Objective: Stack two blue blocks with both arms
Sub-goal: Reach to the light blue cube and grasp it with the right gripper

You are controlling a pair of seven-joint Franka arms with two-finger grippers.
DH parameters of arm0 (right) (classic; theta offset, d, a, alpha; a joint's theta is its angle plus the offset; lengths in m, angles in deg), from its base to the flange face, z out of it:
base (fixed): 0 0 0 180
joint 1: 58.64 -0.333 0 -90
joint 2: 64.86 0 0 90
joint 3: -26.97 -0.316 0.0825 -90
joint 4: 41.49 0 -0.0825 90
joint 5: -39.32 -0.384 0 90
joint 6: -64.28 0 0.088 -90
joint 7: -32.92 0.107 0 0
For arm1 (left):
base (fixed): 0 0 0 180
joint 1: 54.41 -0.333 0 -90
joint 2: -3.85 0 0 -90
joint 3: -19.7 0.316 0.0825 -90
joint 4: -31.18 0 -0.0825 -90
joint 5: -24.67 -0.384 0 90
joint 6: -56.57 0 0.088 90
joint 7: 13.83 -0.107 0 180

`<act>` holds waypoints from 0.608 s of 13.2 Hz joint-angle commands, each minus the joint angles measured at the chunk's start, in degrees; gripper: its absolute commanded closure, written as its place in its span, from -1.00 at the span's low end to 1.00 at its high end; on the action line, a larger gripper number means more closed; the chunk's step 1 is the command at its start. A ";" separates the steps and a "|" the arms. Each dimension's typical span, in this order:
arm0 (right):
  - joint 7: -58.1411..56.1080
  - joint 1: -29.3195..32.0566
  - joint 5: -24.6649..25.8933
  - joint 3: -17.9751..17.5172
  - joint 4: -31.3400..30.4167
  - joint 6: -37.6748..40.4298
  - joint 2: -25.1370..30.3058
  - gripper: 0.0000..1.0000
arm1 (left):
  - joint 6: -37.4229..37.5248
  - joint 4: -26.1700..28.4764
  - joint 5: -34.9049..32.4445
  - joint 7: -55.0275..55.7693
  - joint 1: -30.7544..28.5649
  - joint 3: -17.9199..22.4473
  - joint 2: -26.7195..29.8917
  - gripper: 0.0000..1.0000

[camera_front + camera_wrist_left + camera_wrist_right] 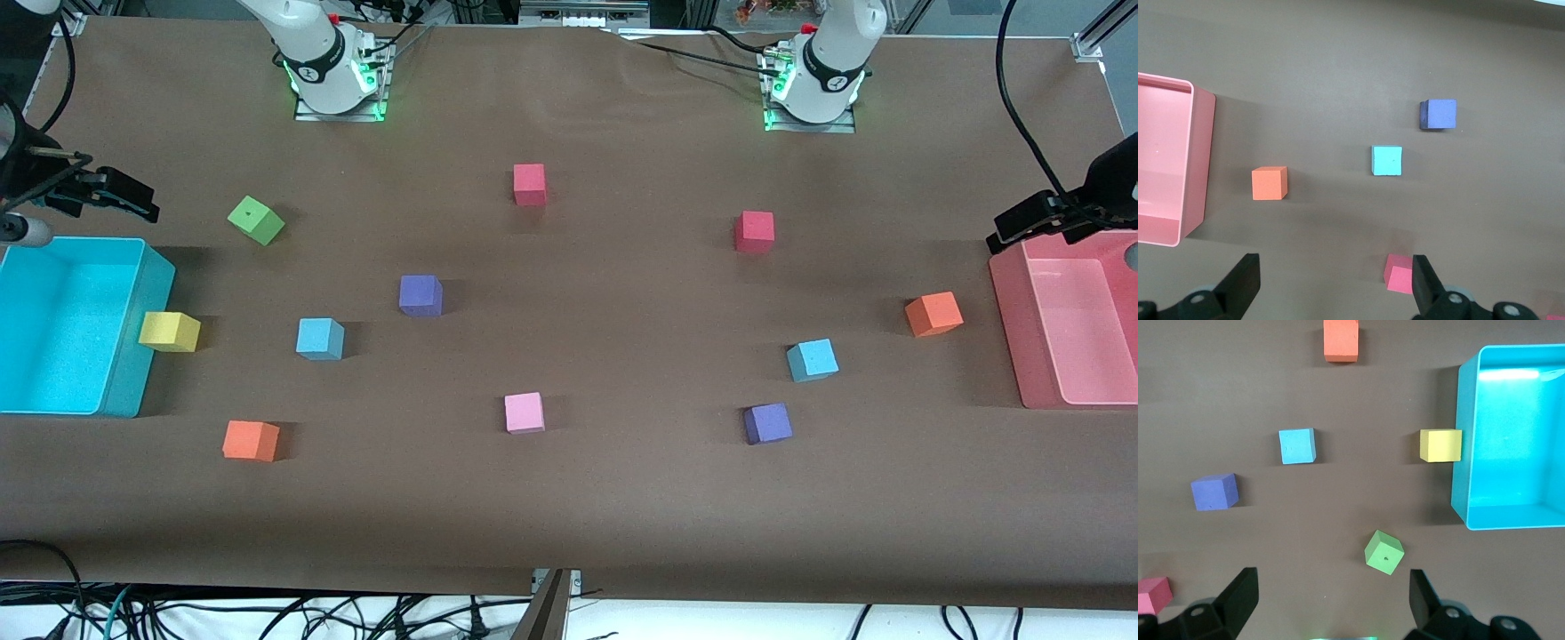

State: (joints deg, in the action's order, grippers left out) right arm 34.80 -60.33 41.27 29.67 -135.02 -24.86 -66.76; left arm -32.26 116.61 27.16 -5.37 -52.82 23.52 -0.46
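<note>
Two sky-blue blocks lie apart on the brown table. One blue block (320, 339) is toward the right arm's end and also shows in the right wrist view (1297, 446). The other blue block (812, 360) is toward the left arm's end and also shows in the left wrist view (1387, 161). The arms' bases and grippers show in the front view. My left gripper (1335, 270) is open and empty, high over the table beside a red cube (1399, 275). My right gripper (1333, 587) is open and empty, high over the table beside a green cube (1384, 552).
A cyan bin (124, 373) with a yellow cube (169, 332) against it stands at the right arm's end. A pink bin (1009, 320) stands at the left arm's end. Purple cubes (420, 295) (767, 423), orange cubes (251, 440) (933, 314), red cubes (530, 184) (754, 231) and a pink cube (524, 412) are scattered about.
</note>
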 commanded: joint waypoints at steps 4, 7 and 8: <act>-2.41 -3.84 -1.16 -0.41 -0.25 -0.94 -9.78 -1.00 | 0.76 -1.66 -0.03 -0.63 -0.28 -0.04 -0.53 -1.00; -1.97 -5.95 -1.25 -0.41 -0.42 -6.56 -15.23 -1.00 | 0.76 -1.66 -0.03 -0.63 -0.28 -0.04 -0.53 -1.00; -1.97 -6.22 -1.25 -0.41 -0.60 -8.66 -16.99 -1.00 | 0.85 -1.66 -0.12 -0.63 -0.28 -0.04 -0.53 -1.00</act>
State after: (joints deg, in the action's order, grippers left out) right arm 33.27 -66.10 40.95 29.19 -135.89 -31.06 -81.44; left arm -32.26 116.49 27.16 -5.37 -52.83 23.52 -0.46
